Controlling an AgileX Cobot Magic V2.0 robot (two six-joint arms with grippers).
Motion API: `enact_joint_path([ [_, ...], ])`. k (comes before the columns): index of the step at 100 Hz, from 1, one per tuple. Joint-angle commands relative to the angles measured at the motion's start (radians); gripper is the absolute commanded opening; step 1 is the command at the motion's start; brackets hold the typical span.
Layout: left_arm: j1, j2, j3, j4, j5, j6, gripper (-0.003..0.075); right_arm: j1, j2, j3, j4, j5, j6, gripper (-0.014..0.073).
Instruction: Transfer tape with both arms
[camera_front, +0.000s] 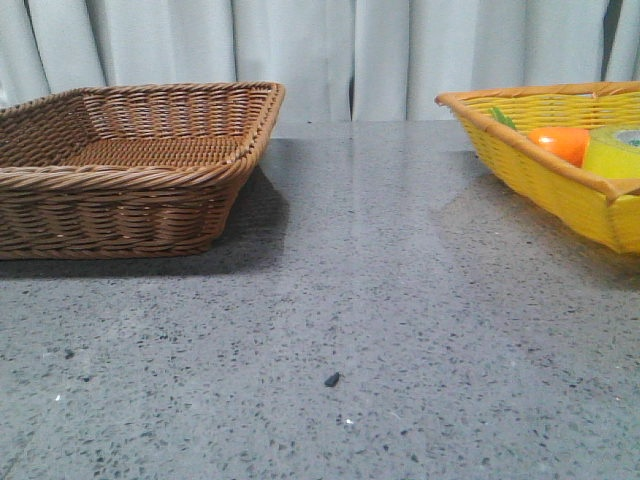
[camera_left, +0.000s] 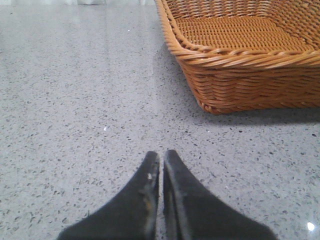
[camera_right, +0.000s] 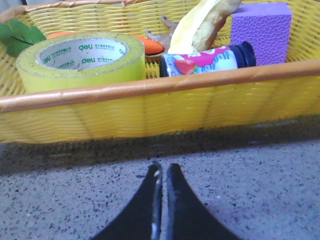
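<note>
The tape (camera_right: 82, 62) lies flat in the yellow basket (camera_right: 150, 112), just beyond its near rim, core seemingly upward. The right gripper (camera_right: 161, 172), closed and empty, faces it; the left gripper (camera_left: 161, 159), also closed, sits near the brown basket (camera_left: 240, 65).

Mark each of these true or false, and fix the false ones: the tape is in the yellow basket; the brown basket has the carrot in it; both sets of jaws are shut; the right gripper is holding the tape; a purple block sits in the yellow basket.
1. The tape is in the yellow basket. True.
2. The brown basket has the carrot in it. False: the brown basket shows nothing inside; the carrot lies in the yellow basket beside the tape.
3. Both sets of jaws are shut. True: the left gripper and right gripper both have jaws pressed together.
4. The right gripper is holding the tape. False: it sits over the table outside the yellow basket, holding nothing.
5. A purple block sits in the yellow basket. True.
</note>
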Motion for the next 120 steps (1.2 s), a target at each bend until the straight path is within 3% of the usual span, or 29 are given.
enact_joint_path([
  [1, 0.004, -0.029, 0.011, 0.003, -0.072, -0.010, -0.0021, -0.005, -0.017, 0.022, -0.004, -0.080, -0.008, -0.0074],
  [50, 0.004, -0.029, 0.011, 0.004, -0.238, -0.010, -0.0021, -0.005, -0.017, 0.022, -0.006, -0.101, -0.008, -0.0074],
  [85, 0.004, -0.029, 0.011, -0.002, -0.256, -0.010, -0.0021, -0.005, -0.017, 0.022, 0.002, -0.243, -0.008, -0.0074],
  [120, 0.004, -0.029, 0.001, -0.059, -0.311, -0.010, -0.0021, -0.003, -0.017, 0.016, 0.050, -0.250, -0.008, -0.0074],
])
